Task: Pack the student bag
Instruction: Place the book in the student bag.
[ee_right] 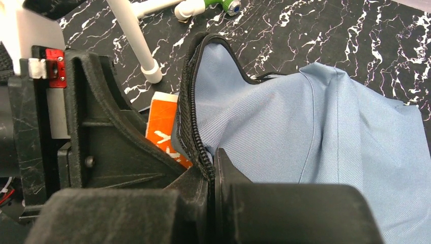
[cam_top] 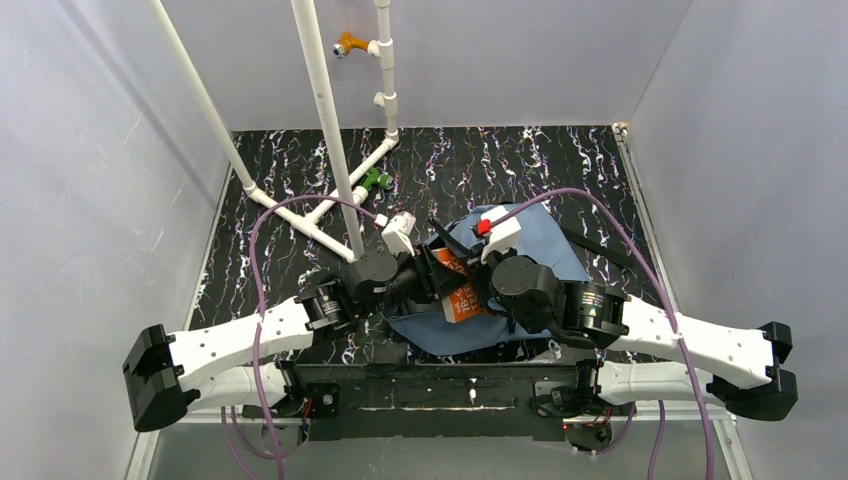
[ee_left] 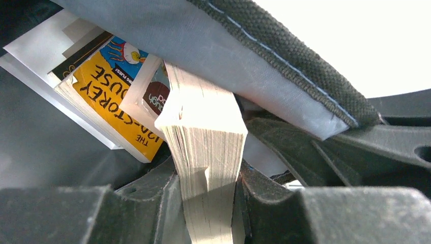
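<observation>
Both arms fold inward from the near edge, wrists meeting at the bag (cam_top: 540, 240), which lies on the desk (cam_top: 580, 160) just ahead of the bases. The left pincer (ee_left: 208, 193) is clenched on a book (ee_left: 203, 137) under the bag's flap, with a yellow book (ee_left: 112, 101) deeper in. The right pincer (ee_right: 212, 170) grips the zipper rim (ee_right: 189, 101), holding it raised. Beyond, the desk stretches to the back wall on the right, and white pipes (cam_top: 325, 130) crowd the far left.
</observation>
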`<control>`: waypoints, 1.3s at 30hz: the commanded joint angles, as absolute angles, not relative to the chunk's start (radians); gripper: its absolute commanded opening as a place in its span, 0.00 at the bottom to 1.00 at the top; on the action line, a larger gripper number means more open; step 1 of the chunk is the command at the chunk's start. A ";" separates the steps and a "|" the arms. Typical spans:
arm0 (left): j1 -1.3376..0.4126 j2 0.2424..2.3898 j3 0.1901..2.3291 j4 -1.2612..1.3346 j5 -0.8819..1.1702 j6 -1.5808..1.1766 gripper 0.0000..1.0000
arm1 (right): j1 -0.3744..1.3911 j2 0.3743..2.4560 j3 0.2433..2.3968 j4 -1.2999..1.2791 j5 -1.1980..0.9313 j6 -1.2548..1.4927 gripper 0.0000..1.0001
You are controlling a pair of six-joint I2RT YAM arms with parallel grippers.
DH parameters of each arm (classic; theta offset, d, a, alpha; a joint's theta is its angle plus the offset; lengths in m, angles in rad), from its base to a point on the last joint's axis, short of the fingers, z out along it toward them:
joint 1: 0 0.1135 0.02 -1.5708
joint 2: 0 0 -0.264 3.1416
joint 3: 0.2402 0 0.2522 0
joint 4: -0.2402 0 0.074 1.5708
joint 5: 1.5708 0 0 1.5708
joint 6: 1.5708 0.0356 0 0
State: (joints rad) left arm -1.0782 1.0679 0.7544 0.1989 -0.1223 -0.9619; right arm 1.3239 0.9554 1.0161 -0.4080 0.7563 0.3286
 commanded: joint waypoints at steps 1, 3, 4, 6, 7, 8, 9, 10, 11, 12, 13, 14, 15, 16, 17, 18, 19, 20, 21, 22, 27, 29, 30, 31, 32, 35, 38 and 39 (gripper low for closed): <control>-1.080 1.099 0.844 0.297 -0.144 -1.079 0.00 | 1.330 0.958 1.038 -0.260 0.731 0.330 0.01; -1.081 1.156 0.827 0.304 -0.123 -1.153 0.00 | 1.330 0.958 1.036 -0.256 0.724 0.334 0.01; -1.081 1.184 0.822 0.318 -0.114 -1.161 0.00 | 1.330 0.956 1.035 -0.259 0.721 0.338 0.01; -1.091 1.227 0.816 0.353 -0.126 -1.134 0.00 | 1.330 0.953 1.034 -0.267 0.709 0.352 0.01; -1.102 1.245 0.820 0.364 -0.148 -1.085 0.00 | 1.330 0.947 1.029 -0.266 0.701 0.359 0.01; -1.112 1.261 0.829 0.367 -0.179 -1.052 0.00 | 1.330 0.942 1.022 -0.263 0.692 0.364 0.01; -1.116 1.285 0.841 0.371 -0.195 -1.028 0.00 | 1.330 0.936 1.017 -0.262 0.681 0.368 0.01; -1.117 1.322 0.860 0.376 -0.196 -1.005 0.00 | 1.330 0.928 1.010 -0.262 0.674 0.374 0.01; -1.117 1.349 0.880 0.378 -0.192 -0.986 0.00 | 1.330 0.921 1.006 -0.262 0.669 0.379 0.01; -1.117 1.377 0.903 0.380 -0.183 -0.967 0.00 | 1.330 0.913 1.001 -0.264 0.663 0.385 0.01; -1.117 1.402 0.923 0.382 -0.176 -0.948 0.00 | 1.330 0.906 0.996 -0.266 0.658 0.390 0.01; -1.117 1.425 0.942 0.383 -0.165 -0.939 0.02 | 1.330 0.904 0.996 -0.271 0.653 0.393 0.01; -1.116 1.444 0.954 0.383 -0.153 -0.937 0.03 | 1.330 0.902 0.996 -0.280 0.647 0.398 0.01; -1.113 1.458 0.966 0.382 -0.139 -0.929 0.05 | 1.330 0.902 0.998 -0.291 0.642 0.401 0.01; -1.111 1.467 0.968 0.382 -0.126 -0.920 0.08 | 1.330 0.902 1.000 -0.304 0.641 0.404 0.01; -1.111 1.472 0.963 0.381 -0.120 -0.918 0.13 | 1.330 0.900 0.999 -0.315 0.640 0.408 0.01; -1.109 1.473 0.953 0.382 -0.117 -0.919 0.18 | 1.330 0.899 0.995 -0.323 0.643 0.411 0.01; -1.107 1.473 0.941 0.380 -0.115 -0.925 0.24 | 1.330 0.894 0.991 -0.330 0.646 0.414 0.01; -1.102 1.473 0.925 0.379 -0.106 -0.937 0.30 | 1.330 0.891 0.983 -0.332 0.651 0.416 0.01; -1.093 1.473 0.909 0.377 -0.084 -0.954 0.35 | 1.330 0.885 0.976 -0.333 0.657 0.419 0.01; -1.041 1.428 0.840 0.315 0.028 -0.958 0.57 | 1.330 0.888 0.968 -0.348 0.666 0.422 0.01; -1.037 1.371 0.841 0.222 0.023 -0.898 0.64 | 1.330 0.894 0.965 -0.352 0.668 0.423 0.01; -1.037 1.342 0.847 0.166 0.018 -0.859 0.66 | 1.330 0.897 0.966 -0.353 0.671 0.424 0.01; -1.037 1.309 0.857 0.101 0.014 -0.821 0.69 | 1.330 0.901 0.966 -0.354 0.671 0.426 0.01; -1.037 1.279 0.871 0.028 -0.042 -0.789 0.72 | 1.330 0.904 0.964 -0.354 0.670 0.428 0.01; -1.032 1.190 0.911 -0.164 -0.108 -0.706 0.78 | 1.330 0.916 0.961 -0.350 0.671 0.428 0.01; -1.026 1.118 0.921 -0.280 -0.139 -0.677 0.82 | 1.330 0.932 0.962 -0.348 0.674 0.426 0.01; -1.026 1.097 0.918 -0.305 -0.147 -0.674 0.83 | 1.330 0.937 0.965 -0.349 0.675 0.425 0.01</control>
